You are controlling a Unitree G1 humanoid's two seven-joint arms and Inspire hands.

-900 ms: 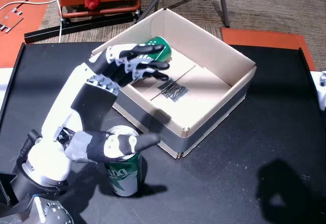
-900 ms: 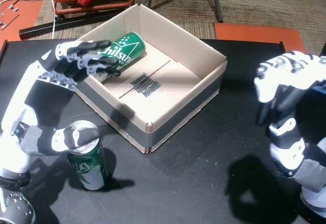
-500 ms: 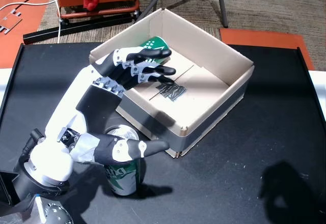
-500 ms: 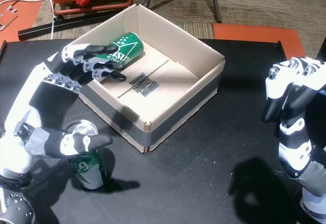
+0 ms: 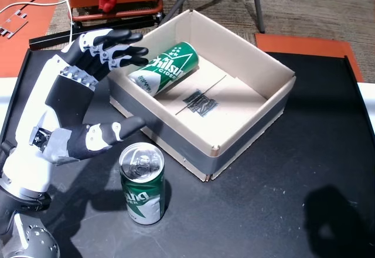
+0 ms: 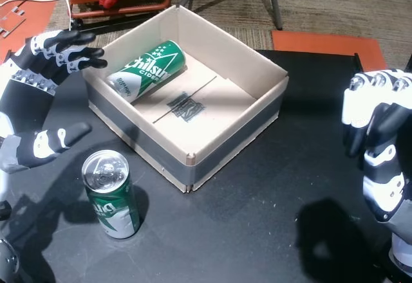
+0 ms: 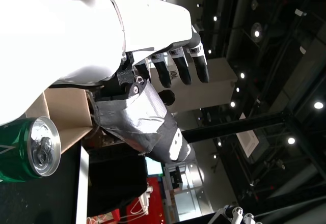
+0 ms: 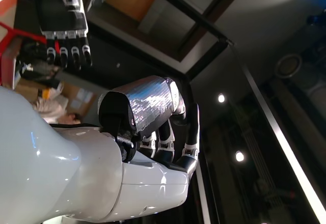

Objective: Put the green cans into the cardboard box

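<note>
One green can (image 5: 165, 68) (image 6: 147, 71) lies on its side inside the cardboard box (image 5: 258, 123) (image 6: 261, 112), at the back left corner. Another green can (image 5: 142, 183) (image 6: 111, 194) (image 7: 28, 150) stands upright on the black table in front of the box's left end. My left hand (image 5: 88, 97) (image 6: 38, 96) (image 7: 153, 102) hovers open to the left of the box and above the standing can, fingers spread, touching neither can. Off at the right edge, my right hand (image 6: 376, 141) (image 8: 153, 127) is raised with its fingers curled and nothing in it.
The black table (image 5: 293, 211) carries the box and the can. An orange-red cart (image 5: 111, 0) and metal legs stand on the floor behind it. Orange mats (image 5: 304, 44) lie on the carpet to both sides.
My left hand has drawn back out of the box to the left, uncovering the lying can and the standing can's top. The right hand has shifted slightly to the right.
</note>
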